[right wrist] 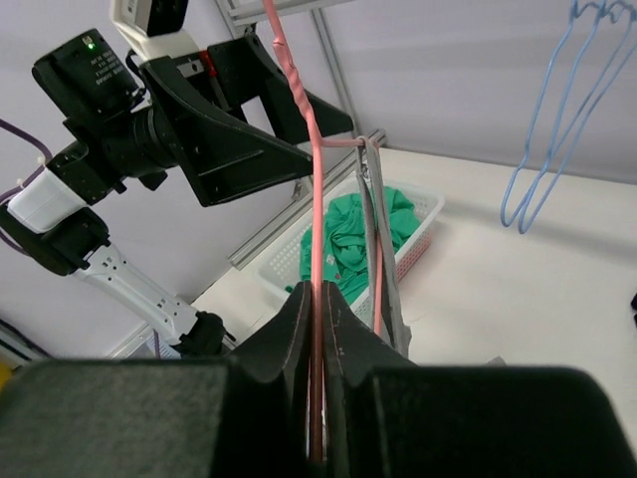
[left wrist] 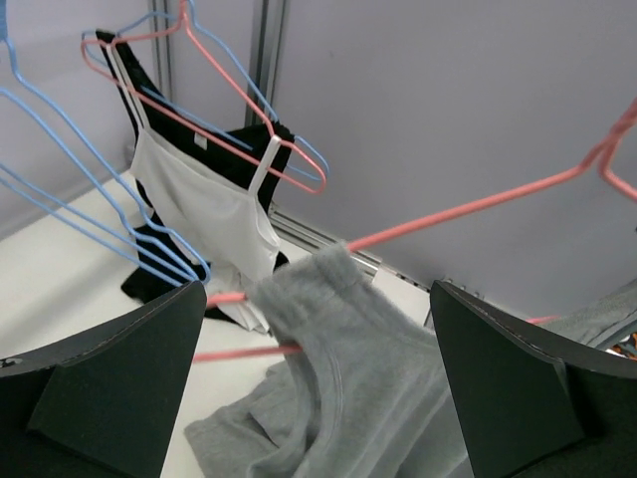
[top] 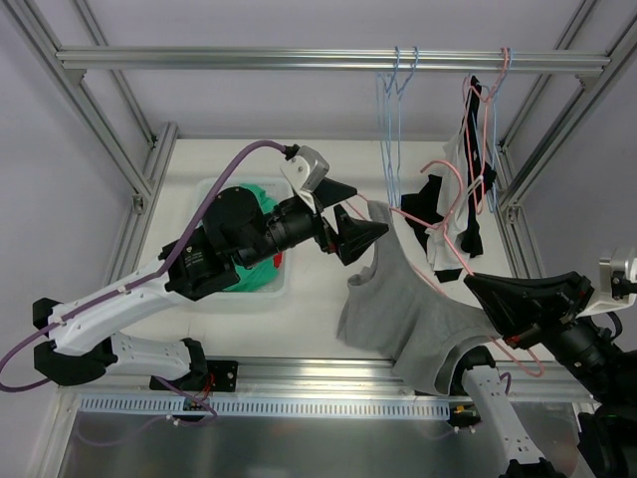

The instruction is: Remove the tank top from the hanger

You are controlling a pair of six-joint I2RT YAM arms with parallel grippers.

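Note:
A grey tank top (top: 403,309) hangs on a pink hanger (top: 438,274) held above the table's middle right. My right gripper (top: 481,292) is shut on the hanger's pink wire (right wrist: 317,299). My left gripper (top: 363,224) is open, its jaws spread on either side of the tank top's upper strap (left wrist: 328,289), apart from it. In the left wrist view the grey cloth (left wrist: 368,388) fills the gap between the fingers, with the pink wire (left wrist: 249,352) running into it.
A white basket (top: 214,194) with green cloth (right wrist: 348,234) stands at the left. Blue hangers (top: 393,110) and a pink hanger with black and white tops (top: 463,169) hang from the rail at the back right. A black garment (top: 428,204) lies below them.

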